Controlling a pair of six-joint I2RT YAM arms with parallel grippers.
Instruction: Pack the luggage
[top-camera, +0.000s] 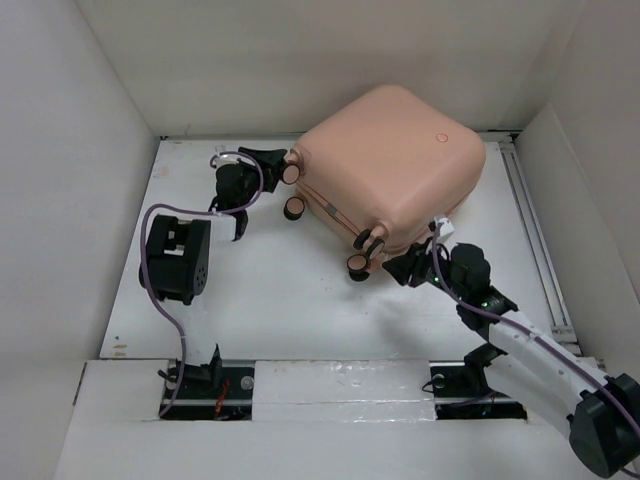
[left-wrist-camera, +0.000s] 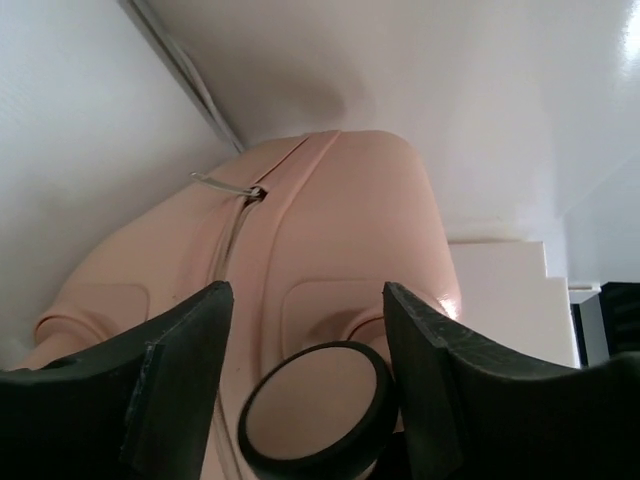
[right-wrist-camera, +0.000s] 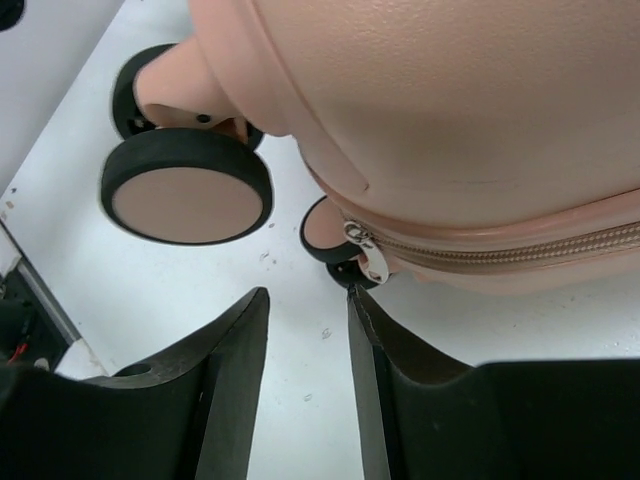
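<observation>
While left claw (left-wrist-camera: 305, 297) (astride a wheel (left-wrist-camera: 315, 410)) and right claw (right-wrist-camera: 305, 298) gape, the luggage (top-camera: 390, 160) lies diagonally, top far-right.

Pale pink hard-shell suitcase (top-camera: 385, 165) lying flat & zipped shut at table's far side, skewed, pink-and-black wheels (top-camera: 357, 263) pointing toward arms

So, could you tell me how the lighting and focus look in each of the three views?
Top external view: even, soft light, the pale pink hard-shell suitcase throwing only a soft shadow on the white table. Left wrist view: background nearly blown out at upper right, black fingers slightly soft. Right wrist view: pink-and-black wheel and metal zipper pull sharp.
</observation>
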